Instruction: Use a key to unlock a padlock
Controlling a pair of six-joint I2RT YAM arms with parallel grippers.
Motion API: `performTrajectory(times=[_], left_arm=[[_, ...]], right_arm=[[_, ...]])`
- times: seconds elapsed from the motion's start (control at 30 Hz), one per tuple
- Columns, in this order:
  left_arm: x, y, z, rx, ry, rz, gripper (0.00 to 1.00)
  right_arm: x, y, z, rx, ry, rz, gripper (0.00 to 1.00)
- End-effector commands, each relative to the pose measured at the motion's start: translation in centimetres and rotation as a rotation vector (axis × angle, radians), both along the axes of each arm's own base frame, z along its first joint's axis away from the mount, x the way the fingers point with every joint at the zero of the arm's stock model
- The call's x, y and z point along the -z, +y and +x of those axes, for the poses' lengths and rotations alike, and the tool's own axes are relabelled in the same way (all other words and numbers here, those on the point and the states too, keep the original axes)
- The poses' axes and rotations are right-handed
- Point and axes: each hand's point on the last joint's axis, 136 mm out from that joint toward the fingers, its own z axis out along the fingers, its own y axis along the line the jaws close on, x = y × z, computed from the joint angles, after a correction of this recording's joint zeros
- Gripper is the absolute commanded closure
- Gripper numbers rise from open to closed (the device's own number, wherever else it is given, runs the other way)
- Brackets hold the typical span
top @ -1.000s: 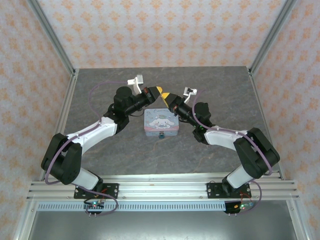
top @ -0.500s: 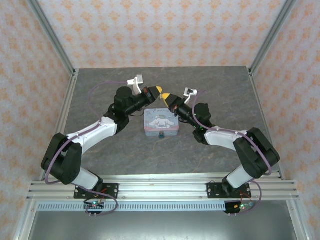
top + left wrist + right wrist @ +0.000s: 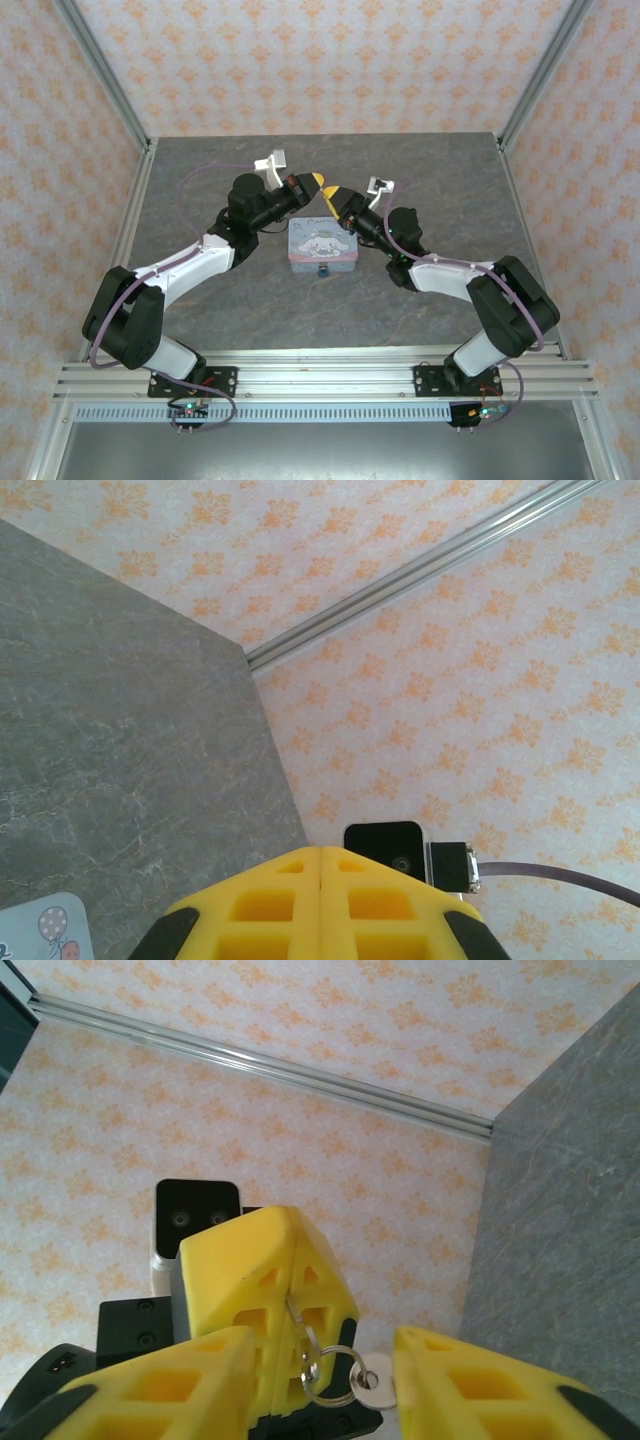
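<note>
Key (image 3: pixel 296 1322) pinched in our shut left tool (image 3: pixel 285 1260), our right tool (image 3: pixel 333 196) open around it, padlock (image 3: pixel 322 269) at near edge of tin (image 3: pixel 322 240)

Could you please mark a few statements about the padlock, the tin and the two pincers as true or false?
1. The left pincer is shut on the key. True.
2. The right pincer is clamped shut. False: its fingers stand apart.
3. The padlock sits at the far side of the tin. False: it is at the tin's near side, toward the arm bases.
4. A metal ring hangs below the left pincer's fingertips. True.
</note>
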Motion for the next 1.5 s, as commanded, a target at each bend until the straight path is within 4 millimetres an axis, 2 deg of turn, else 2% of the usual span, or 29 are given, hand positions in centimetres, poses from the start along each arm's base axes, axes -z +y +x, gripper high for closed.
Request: performTrajectory(times=[0.0, 0.17, 0.33, 0.53, 0.9, 1.13, 1.23, 1.47], left_arm=[[-0.4, 0.3, 0.1, -0.016, -0.021, -0.012, 1.00], [-0.5, 0.3, 0.1, -0.015, -0.022, -0.016, 1.00], [-0.5, 0.3, 0.1, -0.016, -0.020, -0.021, 1.00], [-0.6, 0.3, 0.2, -0.017, -0.018, -0.026, 1.00], [-0.4, 0.2, 0.2, -0.016, -0.016, -0.026, 1.00], [-0.3, 0.3, 0.2, -0.018, -0.013, -0.024, 1.00], [-0.2, 0.3, 0.3, -0.021, -0.011, -0.023, 1.00], [0.0, 0.2, 0.5, -0.025, -0.004, -0.023, 1.00]], right_arm=[[-1.9, -1.4, 0.1, 0.044, -0.065, -0.018, 0.53], [-3.3, -2.1, 0.3, 0.058, -0.100, -0.075, 0.51], [-3.9, -1.1, 0.5, 0.017, -0.112, -0.080, 0.57], [-3.4, -0.3, 0.9, -0.009, -0.098, -0.036, 0.65], [-3.0, 1.5, 0.8, -0.049, -0.098, -0.034, 0.64], [-2.9, 1.7, 0.7, -0.060, -0.098, -0.032, 0.65], [-2.9, 1.7, 0.5, -0.065, -0.098, -0.027, 0.68], [-2.0, 1.5, 0.1, -0.067, -0.087, -0.020, 0.71]])
